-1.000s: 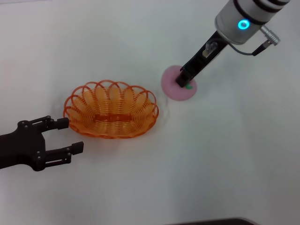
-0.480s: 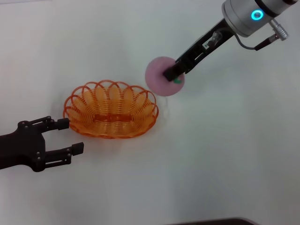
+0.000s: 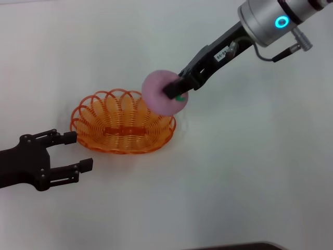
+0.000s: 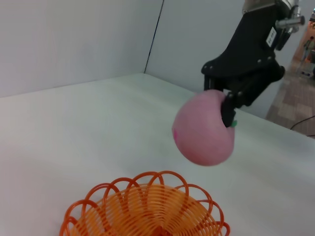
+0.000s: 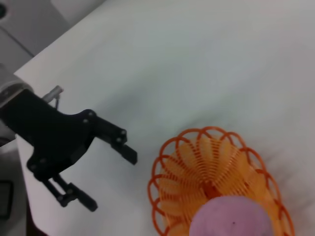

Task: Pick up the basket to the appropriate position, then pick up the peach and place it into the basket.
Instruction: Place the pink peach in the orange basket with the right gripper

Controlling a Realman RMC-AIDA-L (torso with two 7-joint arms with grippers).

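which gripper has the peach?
The right gripper: shut on the peach, held in the air over the basket rim. The left gripper sits open and empty beside the basket.

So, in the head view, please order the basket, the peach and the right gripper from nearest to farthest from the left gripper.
1. basket, just beside the left gripper.
2. peach, above the basket's far right rim.
3. right gripper, on the peach's right side.

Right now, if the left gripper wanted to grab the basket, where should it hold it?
Probably the looped rim at the basket's near end, coming sideways from the open left gripper beside it. The loops give fingers something to pinch, and the peach hangs over the far end.
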